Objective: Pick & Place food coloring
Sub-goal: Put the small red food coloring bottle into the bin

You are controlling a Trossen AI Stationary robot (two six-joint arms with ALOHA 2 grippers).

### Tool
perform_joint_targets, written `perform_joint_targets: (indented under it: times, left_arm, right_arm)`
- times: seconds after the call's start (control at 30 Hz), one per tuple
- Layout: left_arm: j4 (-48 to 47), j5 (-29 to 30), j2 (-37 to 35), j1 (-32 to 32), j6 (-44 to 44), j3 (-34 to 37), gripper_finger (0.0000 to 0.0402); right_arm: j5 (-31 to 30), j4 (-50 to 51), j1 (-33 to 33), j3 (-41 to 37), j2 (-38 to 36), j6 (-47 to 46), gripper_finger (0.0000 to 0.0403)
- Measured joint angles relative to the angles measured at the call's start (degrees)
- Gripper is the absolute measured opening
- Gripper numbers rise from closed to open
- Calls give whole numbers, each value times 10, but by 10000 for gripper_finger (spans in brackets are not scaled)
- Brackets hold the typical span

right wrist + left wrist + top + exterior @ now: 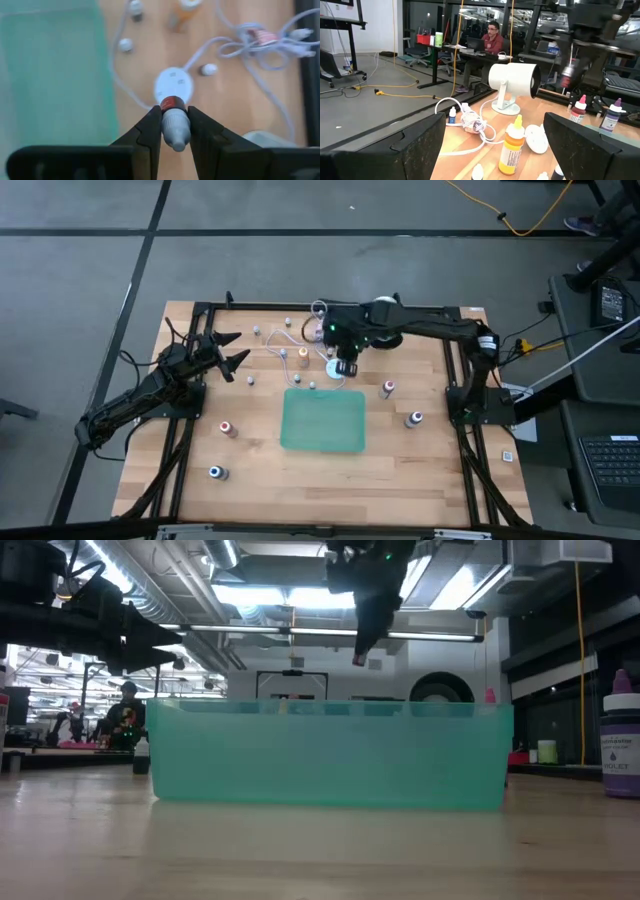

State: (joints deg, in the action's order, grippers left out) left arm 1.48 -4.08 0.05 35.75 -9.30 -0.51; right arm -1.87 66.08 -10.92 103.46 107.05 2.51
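My right gripper [174,131] is shut on a tiny bottle [174,120] with a grey top and a red band. It hovers above the white disc [335,370], just beyond the far edge of the green tray [322,420]. The low view shows this gripper [362,640] high above the tray [330,755]. Other bottles stand upright on the wood: orange [303,355], pink-topped [387,388], violet [414,419], red [228,428], blue [216,473]. My left gripper [232,352] is open, near the table's left far side, touching nothing. My right gripper pinches the tiny bottle's grey top [175,135] between its two fingers, coming from above and pointing down. The bottle is lifted clear and upright, and its red-banded body [173,104] hangs below the fingers, over the white disc [173,85].
A white cable [285,350] with a tangle [260,37] runs along the far part of the table. A large white cylinder on a stand [512,80] stands at the far edge. Small white-capped bottles stand near the disc. Bare wood lies near and left of the tray.
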Motion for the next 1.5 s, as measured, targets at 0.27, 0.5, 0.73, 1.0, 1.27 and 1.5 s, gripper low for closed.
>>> perform_joint_targets:
  times: [0.27, 0.5, 0.73, 1.0, 1.27, 1.5]
  left_arm:
    - [0, 0, 0, 0, 0, 0, 333]
    - [0, 0, 0, 0, 0, 0, 333]
    - [0, 0, 0, 0, 0, 0, 333]
    - [0, 0, 0, 0, 0, 0, 333]
    - [0, 0, 0, 0, 0, 0, 333]
    - [0, 0, 0, 0, 0, 0, 333]
  right_arm:
    - [0, -20, 68, -59, -25, -38, 87]
    - [0, -43, 111, -91, -27, -63, 87]
    - [0, -68, 133, -135, -27, -88, 87]
    - [5, -96, 161, -182, -27, -126, 87]
    - [24, -158, 202, -213, -24, -172, 87]
    - [35, -167, 231, -214, 5, -197, 87]
